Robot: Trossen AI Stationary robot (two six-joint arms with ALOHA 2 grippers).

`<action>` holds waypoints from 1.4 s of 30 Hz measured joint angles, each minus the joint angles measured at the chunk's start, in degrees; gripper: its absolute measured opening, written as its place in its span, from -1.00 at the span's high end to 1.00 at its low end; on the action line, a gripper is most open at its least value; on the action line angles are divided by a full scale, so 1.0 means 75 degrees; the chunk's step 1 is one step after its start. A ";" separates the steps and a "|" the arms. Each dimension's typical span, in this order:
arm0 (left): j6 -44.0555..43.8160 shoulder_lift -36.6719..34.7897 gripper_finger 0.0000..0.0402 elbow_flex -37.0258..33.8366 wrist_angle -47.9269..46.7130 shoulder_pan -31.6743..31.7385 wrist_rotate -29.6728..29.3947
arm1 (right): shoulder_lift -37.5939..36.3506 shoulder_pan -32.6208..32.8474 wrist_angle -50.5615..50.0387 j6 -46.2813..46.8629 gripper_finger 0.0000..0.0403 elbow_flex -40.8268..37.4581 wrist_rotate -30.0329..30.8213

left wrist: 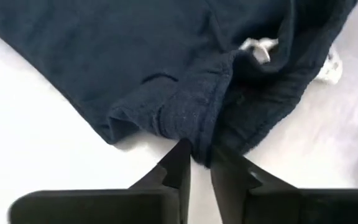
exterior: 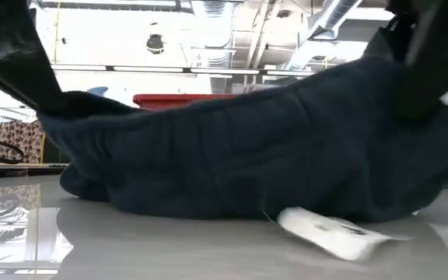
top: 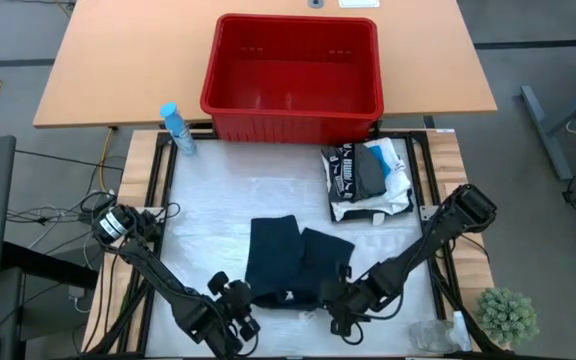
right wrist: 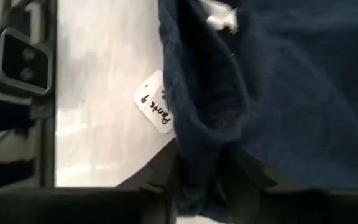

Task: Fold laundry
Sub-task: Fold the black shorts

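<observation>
On the white-covered desk [top: 218,200] lay one dark navy fabric garment [top: 293,262], spread flat, and one stack of folded black, grey and white clothes [top: 368,180]. One red plastic slotted basket [top: 293,80] stood behind them, with one light blue bottle [top: 177,128] beside it. One white paper tag [right wrist: 155,107] showed at the garment's edge. Two dark arms reached in, each ending in one claw, left [top: 236,312] and right [top: 340,305]. One small green potted plant [top: 506,316] sat at the corner.

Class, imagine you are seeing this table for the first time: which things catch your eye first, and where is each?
A dark garment lies at the table's near middle, with the left pincer and right pincer at its near edge. A big red basket stands at the far side. A folded pile sits just right of centre.
</observation>
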 joint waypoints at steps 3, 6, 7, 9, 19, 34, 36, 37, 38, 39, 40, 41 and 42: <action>0.0125 0.0000 0.64 0.0000 0.0082 0.0000 0.0258 | 0.0000 0.0079 0.0002 -0.0154 0.25 0.0000 -0.0333; 0.0123 0.0000 0.50 0.0000 0.0066 -0.0027 0.0304 | 0.0000 0.0189 -0.0009 -0.0230 0.08 0.0000 -0.0594; 0.0122 0.0000 0.46 0.0000 0.0060 -0.0038 0.0363 | 0.0000 0.0229 -0.0021 -0.0236 0.03 0.0000 -0.0616; 0.0129 0.0000 0.38 0.0000 -0.0007 -0.0068 0.0574 | 0.0000 0.0315 -0.0042 -0.0245 -0.07 0.0000 -0.0621; 0.0486 -0.0003 0.25 0.0000 -0.0508 -0.0538 0.1223 | -0.0009 0.0321 -0.0132 -0.0224 -0.24 0.0000 -0.0597; -0.2947 -0.0009 0.25 -0.0318 -0.1436 -0.1048 -0.0538 | -0.0262 -0.1280 -0.0183 -0.0871 -0.24 0.0003 0.0262; -0.4247 -0.0014 0.25 -0.0361 -0.1591 -0.0965 -0.0875 | -0.0334 -0.1597 -0.0120 -0.1128 -0.24 0.0003 0.0161; -0.4928 -0.0015 0.25 -0.0440 -0.1685 -0.0898 -0.0901 | -0.0384 -0.1752 -0.0039 -0.1233 -0.24 0.0003 0.0070; -0.5644 -0.0015 0.25 -0.0536 -0.1791 -0.0846 -0.0924 | -0.0460 -0.1891 0.0001 -0.1318 -0.24 0.0006 -0.0008; -0.6214 -0.0015 0.25 -0.0643 -0.1857 -0.0770 -0.0946 | -0.0545 -0.2011 -0.0026 -0.1367 -0.24 0.0006 -0.0053; -0.6323 -0.0015 0.25 -0.0741 -0.1810 -0.0639 -0.0956 | -0.0625 -0.2114 -0.0039 -0.1403 -0.24 0.0006 -0.0088; -0.6169 -0.0015 0.25 -0.0807 -0.1729 -0.0494 -0.0960 | -0.0732 -0.2210 -0.0035 -0.1414 -0.24 0.0006 -0.0123; -0.6052 -0.0015 0.25 -0.0855 -0.1630 -0.0306 -0.0988 | -0.0858 -0.2264 -0.0048 -0.1422 -0.24 0.0006 -0.0140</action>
